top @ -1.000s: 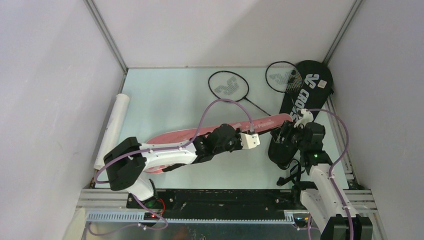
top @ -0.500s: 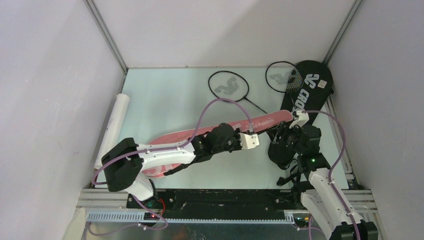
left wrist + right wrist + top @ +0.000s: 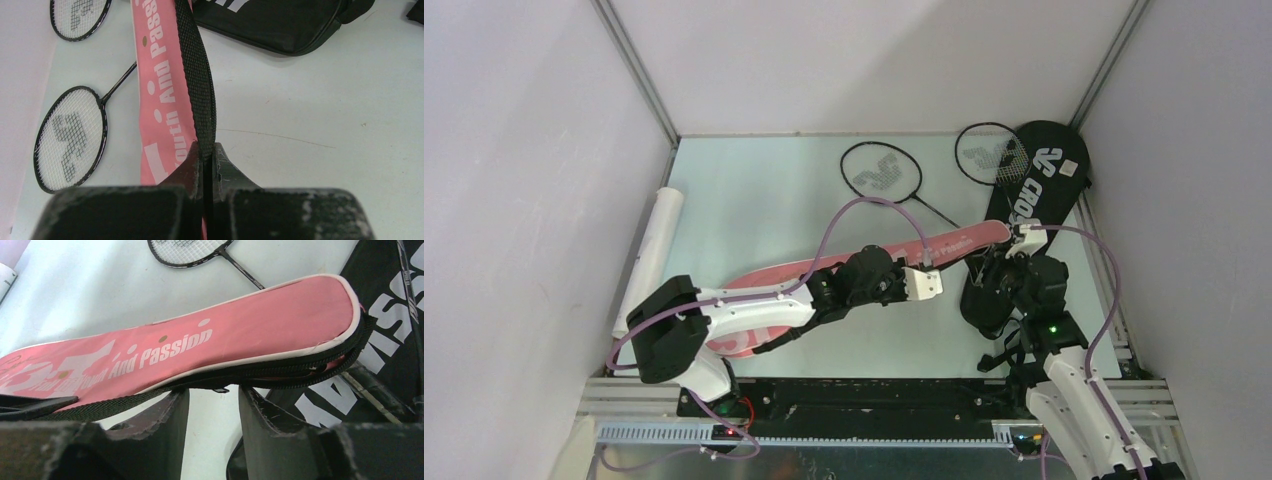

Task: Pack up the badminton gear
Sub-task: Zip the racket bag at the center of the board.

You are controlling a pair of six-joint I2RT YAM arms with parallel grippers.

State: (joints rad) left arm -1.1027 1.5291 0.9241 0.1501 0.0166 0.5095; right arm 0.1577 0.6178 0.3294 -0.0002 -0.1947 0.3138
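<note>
- Pink bag (image 3: 959, 242) lies slantwise across the middle of the table (image 3: 754, 190). Its wide end is near the left arm's base, and its narrow end reaches the black bag (image 3: 1036, 185) on the right.
- Left fingers (image 3: 194, 159) are clenched on the black strap (image 3: 197, 75) that runs along the pink bag's edge.
- Right fingers (image 3: 175, 410) stand parted, grasping nothing, just under the pink bag's narrow end. There the bag is off the table and its black zip edge is partly open.
- Black bag lies along the right side with its white lettering up, and its near end is beneath the right arm.
- One black racket (image 3: 881, 172) lies on the bare table at the far side.
- Second black racket (image 3: 989, 155) lies beside it, its head overlapping the black bag's left edge.
- White tube (image 3: 649, 255) lies along the table's left edge, well apart from both bags.
</note>
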